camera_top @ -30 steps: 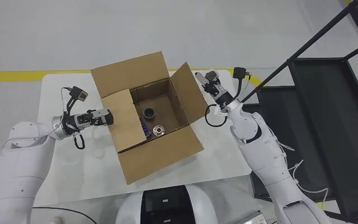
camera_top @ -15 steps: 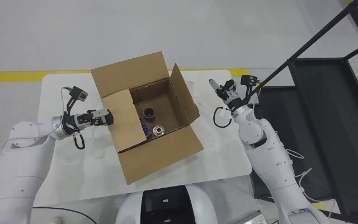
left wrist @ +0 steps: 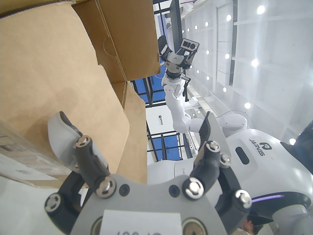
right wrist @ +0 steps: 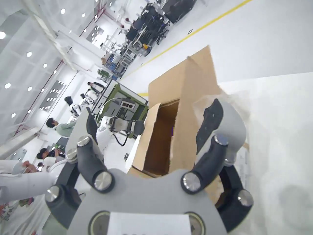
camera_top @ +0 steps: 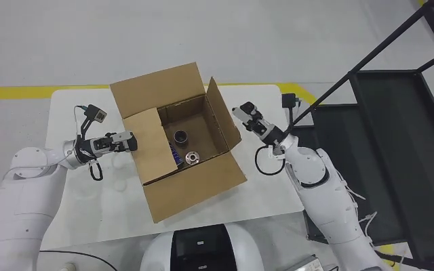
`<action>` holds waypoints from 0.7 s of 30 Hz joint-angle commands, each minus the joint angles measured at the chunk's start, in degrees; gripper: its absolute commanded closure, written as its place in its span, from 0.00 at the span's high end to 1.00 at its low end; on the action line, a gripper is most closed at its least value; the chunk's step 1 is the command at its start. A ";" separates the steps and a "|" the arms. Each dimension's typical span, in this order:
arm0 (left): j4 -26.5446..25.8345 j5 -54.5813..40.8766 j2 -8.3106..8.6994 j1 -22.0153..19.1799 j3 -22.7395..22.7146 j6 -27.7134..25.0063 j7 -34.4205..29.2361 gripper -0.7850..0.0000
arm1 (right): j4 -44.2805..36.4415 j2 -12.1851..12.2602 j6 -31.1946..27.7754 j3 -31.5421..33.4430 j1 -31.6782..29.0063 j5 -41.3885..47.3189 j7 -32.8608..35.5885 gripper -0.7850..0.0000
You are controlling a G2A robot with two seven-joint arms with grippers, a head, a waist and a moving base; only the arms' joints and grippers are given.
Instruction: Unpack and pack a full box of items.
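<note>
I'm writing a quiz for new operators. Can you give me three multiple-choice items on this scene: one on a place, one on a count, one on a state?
1. Where is the left end effector relative to the brown cardboard box?
A) inside it
B) outside, beside a side flap
C) beneath it

2. How many round metal-topped items show on the box floor?
A) none
B) two
C) five

3. The box's top flaps are:
A) mostly open
B) folded shut
C) taped down

Answers:
1B, it sits next to the flap's outer face.
2B, two round tops lie near the floor's middle.
3A, the inside shows from above.
</note>
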 commanded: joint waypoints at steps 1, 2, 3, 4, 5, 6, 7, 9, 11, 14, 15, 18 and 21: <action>0.00 0.00 0.00 0.00 0.00 0.00 0.00 1.00 | 0.81 -0.26 -0.88 -2.73 1.32 1.18 2.34 1.00; 0.00 0.00 0.00 0.00 0.00 0.00 0.00 1.00 | 1.01 -0.40 -1.31 -4.11 1.94 1.90 3.75 1.00; 0.00 0.00 0.00 0.00 0.00 0.00 0.00 1.00 | 1.34 -0.50 -1.85 -5.30 2.60 2.19 5.18 1.00; 0.00 0.00 0.00 0.00 0.00 0.00 0.00 1.00 | 1.94 -0.61 -2.28 -6.28 3.22 2.59 6.11 1.00; 0.00 0.00 0.00 0.00 0.00 0.00 0.00 1.00 | 2.68 -0.72 -2.42 -7.43 3.82 3.00 7.42 1.00; 0.00 0.00 0.00 0.00 0.00 0.00 0.00 1.00 | 3.48 -0.79 -2.41 -8.23 4.67 2.63 8.55 1.00; 0.00 0.00 0.00 0.00 0.00 0.00 0.00 1.00 | 4.27 -0.86 -2.23 -9.09 5.54 2.19 9.80 1.00; 0.00 0.00 0.00 0.00 0.00 0.00 0.00 1.00 | 5.93 -1.05 -2.13 -10.39 7.17 1.96 11.07 1.00; 0.00 0.00 0.00 0.00 0.00 0.00 0.00 1.00 | 7.95 -1.18 -0.93 -11.91 8.84 0.06 13.17 1.00; 0.00 0.00 0.00 0.00 0.00 0.00 0.00 1.00 | 10.08 -1.43 -0.42 -13.68 11.02 -1.17 14.98 1.00; 0.00 0.00 0.00 0.00 0.00 0.00 0.00 1.00 | 10.43 -1.51 -0.60 -14.17 11.61 -1.39 15.49 1.00; 0.00 0.00 0.00 0.00 0.00 0.00 0.00 1.00 | 11.39 -1.58 -0.22 -15.02 12.72 -2.76 16.47 1.00; 0.00 0.00 0.00 0.00 0.00 0.00 0.00 1.00 | 11.73 -1.50 -0.21 -15.55 13.16 -4.04 17.89 1.00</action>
